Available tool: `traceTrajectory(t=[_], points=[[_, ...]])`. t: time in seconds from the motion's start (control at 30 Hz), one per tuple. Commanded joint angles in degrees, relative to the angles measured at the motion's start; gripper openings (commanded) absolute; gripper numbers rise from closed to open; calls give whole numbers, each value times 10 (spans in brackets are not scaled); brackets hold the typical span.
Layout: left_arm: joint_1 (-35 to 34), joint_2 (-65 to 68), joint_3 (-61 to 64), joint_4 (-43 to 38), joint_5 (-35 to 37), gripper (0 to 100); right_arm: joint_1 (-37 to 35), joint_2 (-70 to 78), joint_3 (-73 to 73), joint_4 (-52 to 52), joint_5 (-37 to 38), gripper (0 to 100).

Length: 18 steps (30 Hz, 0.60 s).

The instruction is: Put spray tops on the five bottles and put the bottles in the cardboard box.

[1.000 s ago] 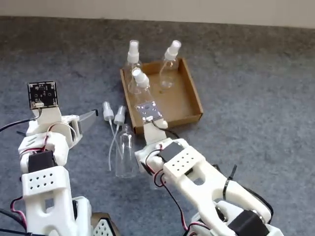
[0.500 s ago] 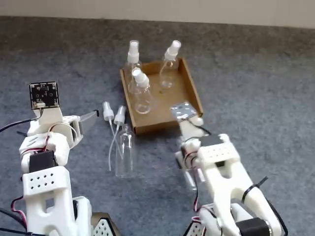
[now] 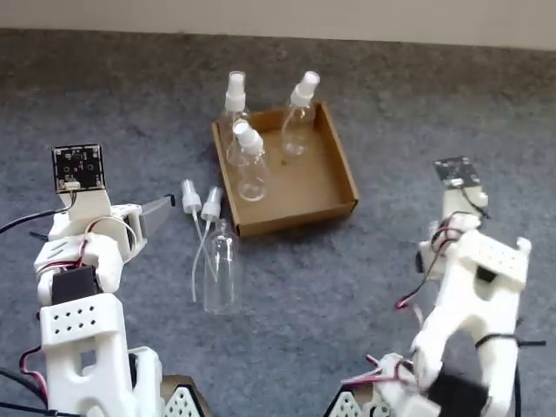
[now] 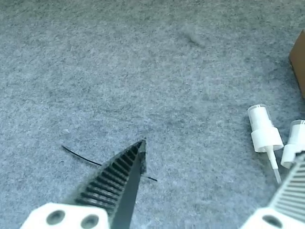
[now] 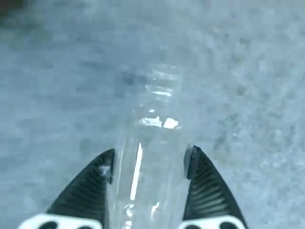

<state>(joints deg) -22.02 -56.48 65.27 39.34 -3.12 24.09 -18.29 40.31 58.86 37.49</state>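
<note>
Bottle positions: three capped bottles stand upright at the cardboard box point(image 3: 344, 176). The front capped bottle point(image 3: 249, 167) and the right capped bottle point(image 3: 299, 118) are inside the box. The rear capped bottle point(image 3: 234, 102) stands at the box's far left corner, and whether its base is inside the wall cannot be told.

One uncapped bottle point(image 3: 221, 271) lies on its side on the grey table point(image 3: 417, 104), near the box's front left corner. Two loose spray tops point(image 3: 191, 195) point(image 4: 265, 135) lie side by side just beyond its neck, with their dip tubes running alongside the bottle.

Left hand point(image 4: 205, 191): fingers spread wide with nothing between them, low over the table. The loose spray tops are just beside one finger. A thin black strand point(image 4: 78, 155) lies on the table by the other finger.

Right hand point(image 5: 151, 152): pinching a clear bottle without top point(image 5: 153, 123), one finger on each side of its body, with the threaded neck pointing away from the wrist. The right arm point(image 3: 476, 271) stands well apart from the box, on its right side.
</note>
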Motion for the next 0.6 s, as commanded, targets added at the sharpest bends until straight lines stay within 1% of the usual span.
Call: traceTrajectory(t=[0.0, 0.07, 0.13, 0.2, 0.27, 0.37, 0.57], points=[[31, -3, -9, 10, 7, 411, 41, 134, -122, 2, 25, 12], [39, -3, -12, 19, 7, 411, 52, 204, -184, 43, 25, 42], [39, -3, -14, 23, 7, 411, 58, 249, -237, 66, 25, 99], [39, -3, -12, 23, 7, 411, 60, 270, -281, 70, 25, 153], [39, -3, -11, 23, 7, 411, 60, 275, -295, 71, 25, 187], [39, -3, -10, 23, 7, 411, 58, 264, -296, 74, 22, 213], [39, -3, -10, 23, 7, 411, 43, 252, -302, 136, 20, 228]])
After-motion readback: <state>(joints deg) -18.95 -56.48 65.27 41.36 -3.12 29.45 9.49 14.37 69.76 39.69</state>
